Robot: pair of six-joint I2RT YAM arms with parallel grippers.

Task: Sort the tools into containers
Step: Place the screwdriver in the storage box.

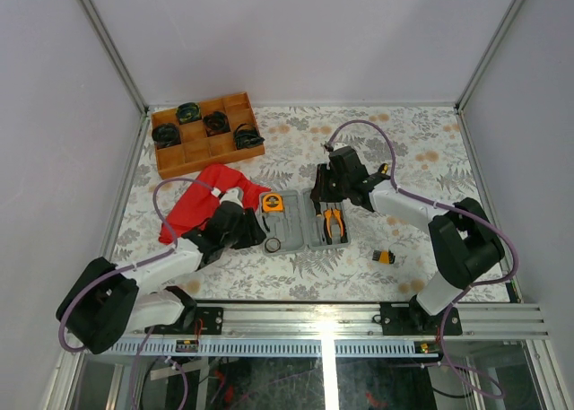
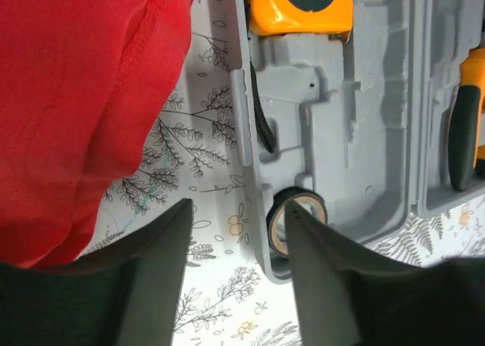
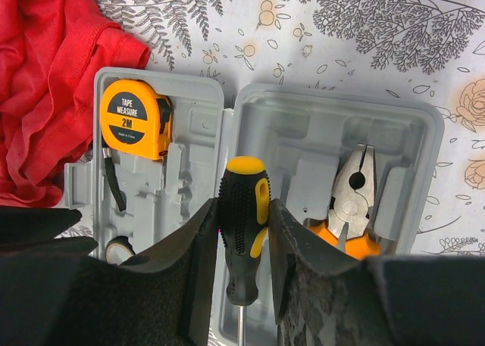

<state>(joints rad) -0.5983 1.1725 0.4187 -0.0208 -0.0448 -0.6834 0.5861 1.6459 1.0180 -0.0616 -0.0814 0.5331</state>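
Grey plastic hinged tool case (image 1: 291,223) (image 2: 364,134) (image 3: 303,134) is laid open on the floral-printed table cover (image 1: 421,141). Round orange tape measure (image 1: 271,203) (image 2: 301,5) (image 3: 135,119) is seated in the far recess of the left half. Orange-and-black pliers (image 1: 334,223) (image 3: 355,202) are seated in the right half. Black-and-yellow-handled screwdriver (image 3: 244,210) is clamped by the handle in the right gripper (image 3: 244,232) (image 1: 327,195), over the hinge side of the right half. Contact with the case cannot be told. Left gripper (image 2: 239,217) is held with fingers apart at the case's near-left corner and nothing is clamped. Small black tape roll (image 2: 297,210) is seen at its right finger. Stubby black-yellow piece (image 1: 385,257) is found on the cover, right of the case. Red cloth (image 1: 202,199) is bunched on the left.
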